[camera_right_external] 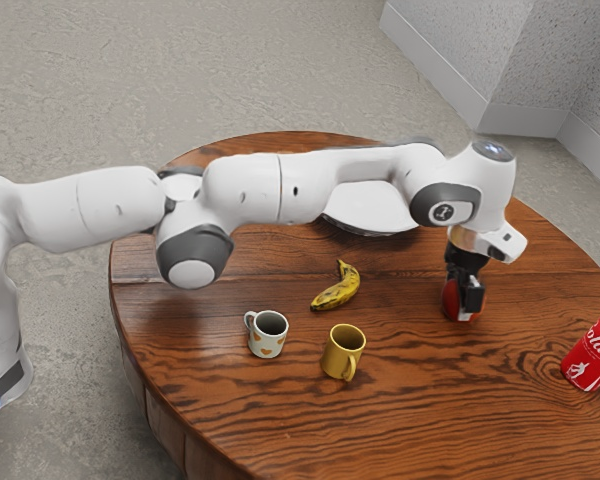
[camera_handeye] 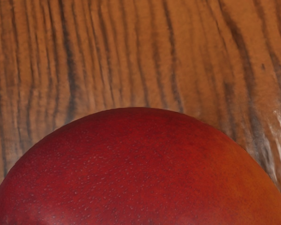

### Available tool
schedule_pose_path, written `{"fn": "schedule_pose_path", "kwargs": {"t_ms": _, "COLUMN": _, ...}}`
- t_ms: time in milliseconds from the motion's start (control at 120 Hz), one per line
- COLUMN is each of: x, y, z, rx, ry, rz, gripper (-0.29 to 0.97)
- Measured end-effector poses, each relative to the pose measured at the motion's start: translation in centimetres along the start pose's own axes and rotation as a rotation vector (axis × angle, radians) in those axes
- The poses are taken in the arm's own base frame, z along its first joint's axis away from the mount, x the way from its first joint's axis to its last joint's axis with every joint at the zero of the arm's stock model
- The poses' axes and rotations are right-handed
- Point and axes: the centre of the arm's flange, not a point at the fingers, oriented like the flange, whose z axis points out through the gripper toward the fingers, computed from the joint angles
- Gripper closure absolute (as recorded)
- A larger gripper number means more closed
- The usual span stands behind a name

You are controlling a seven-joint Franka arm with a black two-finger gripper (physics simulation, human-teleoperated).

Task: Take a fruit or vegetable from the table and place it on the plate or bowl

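Fruit [camera_right_external: 449, 303], red and round, low on table [camera_right_external: 410, 410] at exterior view's right, with jaws lowered over it (gripping or merely straddling: cannot tell from either view). Wrist view adds surface detail: fruit [camera_handeye: 140, 173] dark red, finely speckled, directly under hand, striped wood grain of table [camera_handeye: 131, 51] beyond. Exterior view gives surroundings: plate [camera_right_external: 365, 222] behind forearm, banana [camera_right_external: 337, 288] mid-table, white mug [camera_right_external: 267, 333] near yellow mug [camera_right_external: 342, 351], red can [camera_right_external: 592, 353] tilted near the far right edge.

The arm [camera_right_external: 280, 190] hides most of the plate [camera_right_external: 375, 222]; the frame edge clips the soda can [camera_right_external: 592, 352].
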Motion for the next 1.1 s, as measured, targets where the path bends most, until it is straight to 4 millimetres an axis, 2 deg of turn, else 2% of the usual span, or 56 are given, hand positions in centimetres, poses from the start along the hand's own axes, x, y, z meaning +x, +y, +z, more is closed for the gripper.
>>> {"fn": "schedule_pose_path", "kwargs": {"t_ms": 75, "x": 0.0, "y": 0.0, "z": 0.3, "rx": -0.001, "ry": 0.000, "rz": -0.001, "gripper": 0.13}}
{"fn": "schedule_pose_path", "kwargs": {"t_ms": 183, "x": 0.0, "y": -0.5, "z": 0.3, "rx": 0.001, "ry": 0.003, "rz": -0.006, "gripper": 0.20}}
{"fn": "schedule_pose_path", "kwargs": {"t_ms": 317, "x": 0.1, "y": -0.4, "z": -0.7, "rx": 0.005, "ry": 0.015, "rz": -0.006, "gripper": 0.17}}
{"fn": "schedule_pose_path", "kwargs": {"t_ms": 383, "x": 0.3, "y": -0.2, "z": -2.7, "rx": 0.008, "ry": 0.038, "rz": -0.004, "gripper": 0.18}}
{"fn": "schedule_pose_path", "kwargs": {"t_ms": 467, "x": 0.1, "y": -0.9, "z": -7.6, "rx": 0.017, "ry": 0.069, "rz": -0.014, "gripper": 0.20}}
{"fn": "schedule_pose_path", "kwargs": {"t_ms": 517, "x": -0.3, "y": -2.4, "z": -10.6, "rx": 0.024, "ry": 0.079, "rz": -0.035, "gripper": 0.22}}
{"fn": "schedule_pose_path", "kwargs": {"t_ms": 600, "x": -1.6, "y": -6.9, "z": -15.0, "rx": 0.068, "ry": 0.089, "rz": -0.096, "gripper": 0.24}}
{"fn": "schedule_pose_path", "kwargs": {"t_ms": 700, "x": -3.5, "y": -13.5, "z": -17.6, "rx": 0.103, "ry": 0.087, "rz": -0.186, "gripper": 0.26}}
{"fn": "schedule_pose_path", "kwargs": {"t_ms": 808, "x": -5.8, "y": -20.2, "z": -18.6, "rx": 0.124, "ry": 0.072, "rz": -0.278, "gripper": 0.28}}
{"fn": "schedule_pose_path", "kwargs": {"t_ms": 875, "x": -7.0, "y": -23.1, "z": -18.8, "rx": 0.132, "ry": 0.062, "rz": -0.317, "gripper": 0.31}}
{"fn": "schedule_pose_path", "kwargs": {"t_ms": 958, "x": -7.9, "y": -25.1, "z": -18.9, "rx": 0.136, "ry": 0.051, "rz": -0.345, "gripper": 0.33}}
{"fn": "schedule_pose_path", "kwargs": {"t_ms": 1100, "x": -8.6, "y": -26.6, "z": -18.8, "rx": 0.135, "ry": 0.037, "rz": -0.364, "gripper": 0.35}}
